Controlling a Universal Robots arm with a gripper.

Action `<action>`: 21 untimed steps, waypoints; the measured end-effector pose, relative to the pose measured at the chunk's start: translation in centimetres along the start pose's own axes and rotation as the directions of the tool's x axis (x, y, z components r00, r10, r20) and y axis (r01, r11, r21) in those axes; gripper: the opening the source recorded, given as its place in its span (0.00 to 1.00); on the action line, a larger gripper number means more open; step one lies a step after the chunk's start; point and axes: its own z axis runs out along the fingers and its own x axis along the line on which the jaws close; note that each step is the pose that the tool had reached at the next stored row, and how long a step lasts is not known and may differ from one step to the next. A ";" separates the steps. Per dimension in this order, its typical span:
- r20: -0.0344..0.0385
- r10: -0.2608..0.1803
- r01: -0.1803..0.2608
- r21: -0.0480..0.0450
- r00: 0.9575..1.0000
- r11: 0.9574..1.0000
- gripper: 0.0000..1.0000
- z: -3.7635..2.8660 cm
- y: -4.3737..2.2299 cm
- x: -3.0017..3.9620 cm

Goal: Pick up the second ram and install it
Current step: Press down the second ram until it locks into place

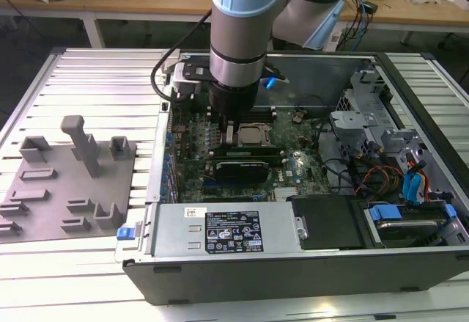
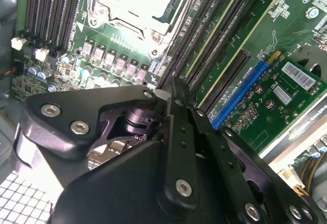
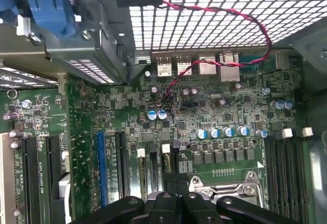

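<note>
My gripper (image 1: 229, 133) reaches down into the open computer case (image 1: 293, 263), onto the motherboard (image 1: 293, 157) at the exterior view's left of the silver-framed CPU socket (image 1: 251, 136). In both wrist views its black fingers (image 2: 168, 87) (image 3: 175, 196) meet at the tips over the dark memory slots (image 2: 219, 35), and nothing shows between them. A long dark green ram stick (image 1: 249, 149) with black chips stands in a slot just in front of the socket, its left end near my fingertips. I cannot tell whether this is the second ram.
Grey plastic fixture blocks (image 1: 66, 183) sit outside the case on the exterior view's left. A power supply (image 1: 220, 230) lines the case's near side. Drive bays and cables (image 1: 396, 175) fill the right. A green card (image 2: 286, 89) sits by a blue slot (image 2: 240, 94).
</note>
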 end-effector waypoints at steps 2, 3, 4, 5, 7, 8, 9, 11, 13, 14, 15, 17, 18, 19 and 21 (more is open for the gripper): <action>0.000 0.000 0.000 0.000 1.000 1.000 0.11 0.20 -0.01 0.02; 0.001 0.000 0.000 0.000 1.000 1.000 0.11 0.22 -0.02 0.02; 0.003 -0.001 0.001 0.002 1.000 1.000 0.11 -0.09 -0.10 -0.03; 0.004 -0.001 0.001 0.001 1.000 1.000 0.11 -0.39 -0.30 -0.06; 0.008 0.000 0.000 0.000 1.000 1.000 0.11 -0.63 -1.22 -0.12; 0.010 -0.001 0.001 -0.001 1.000 1.000 0.11 -0.69 -1.87 -0.16; 0.011 0.000 0.000 -0.002 1.000 1.000 0.11 -0.78 -2.50 -0.21; 0.012 -0.001 0.001 -0.002 1.000 1.000 0.11 -0.95 -3.05 -0.26; 0.013 -0.001 0.001 -0.002 1.000 1.000 0.11 -1.56 -3.37 -0.32; 0.012 0.000 0.000 -0.002 1.000 1.000 0.11 -2.71 -3.36 -0.41; 0.013 0.000 0.000 -0.002 1.000 1.000 0.11 -3.38 -3.34 -0.47; 0.012 -0.001 0.001 -0.002 1.000 1.000 0.11 -4.54 -3.29 -0.55; 0.012 -0.001 0.001 -0.002 1.000 1.000 0.11 -4.89 -3.27 -0.58; 0.013 -0.001 0.001 -0.002 1.000 1.000 0.11 -4.91 -3.27 -0.58; 0.012 -0.001 0.001 -0.002 1.000 1.000 0.11 -4.93 -3.27 -0.58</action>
